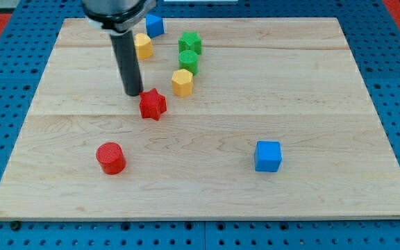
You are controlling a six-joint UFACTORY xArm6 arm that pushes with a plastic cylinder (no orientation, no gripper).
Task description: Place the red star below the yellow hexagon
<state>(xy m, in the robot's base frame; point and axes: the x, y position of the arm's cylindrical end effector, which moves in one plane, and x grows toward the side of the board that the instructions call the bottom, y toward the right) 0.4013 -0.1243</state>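
Red star (153, 104) is found near the board's middle, left of and slightly nearer than the yellow hexagon (182, 81); the tip (132, 93), jawless, is placed just beside its far-left edge.

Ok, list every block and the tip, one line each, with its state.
My tip: on the board, just up-left of the red star, contact unclear.
Red star: flat, down-left of the yellow hexagon, not yet below it.
Yellow hexagon: upright, touching the green cylinder.
Green cylinder: against the green star.
Green star: flat.
Yellow block: partly hidden by the rod.
Top blue block: just behind the yellow block.
Red cylinder: upright, alone.
Blue cube: alone.
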